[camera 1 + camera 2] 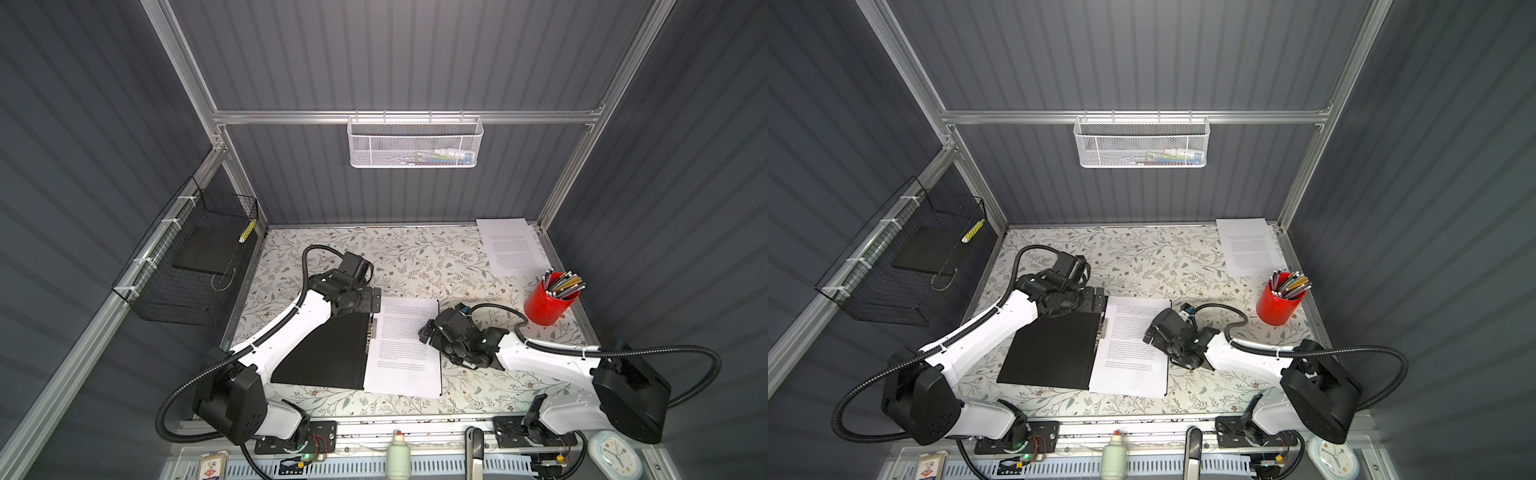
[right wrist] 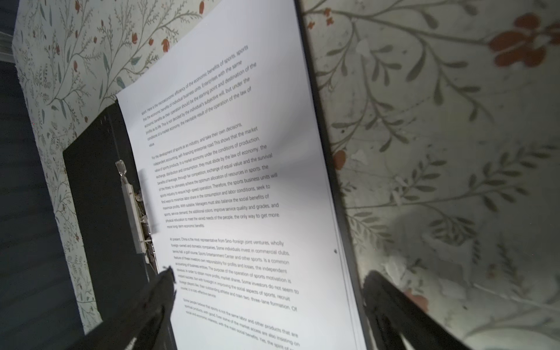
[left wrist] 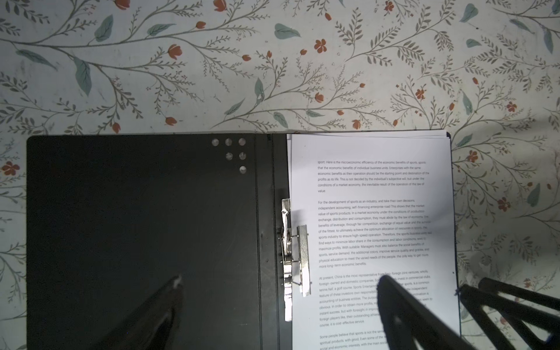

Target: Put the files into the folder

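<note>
We see the folder lying open & flat on the flowery table, black inside up. The files sit in a neat pile on the folder's R half, words up. Their inner edge is just beside the metal clip in the folder's middle. We can't tell if the clip presses on them.

The L gripper hangs above the folder, near its far edge. Its fingers are spread wide, one over the black half & one over the pile, w/ nothing btw them.

The R gripper is low over the folder's R half. Its fingers are spread wide too, one at the clip side of the pile & one just past the folder's outer R edge. It holds nothing. We can't tell if it touches the paper.

One more loose sheet lies well away from the folder, far back & to the R. A red pen cup stands to the folder's R, closer than that sheet.
</note>
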